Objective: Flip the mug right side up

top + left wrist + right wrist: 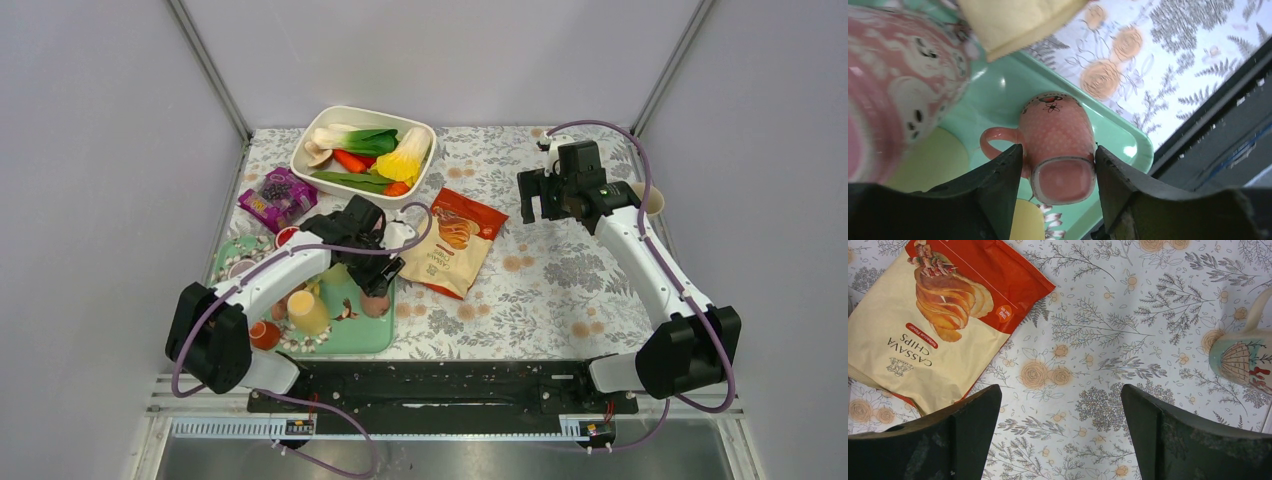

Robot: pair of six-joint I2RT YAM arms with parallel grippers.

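On the green tray (1008, 95) at the near left, the left gripper (1058, 150) straddled the pink mug (1058, 125), fingers parted at its walls; whether they pressed I could not tell. The mug's long axis ran along the fingers, its closed-looking end toward the wrist. The right gripper (1060, 390) hung open and empty, well apart.

pink mug (1058, 135) hemmed by big cup (893, 85), yellow cup (1013, 20), open cloth (560, 270) rt of tray (375, 335)
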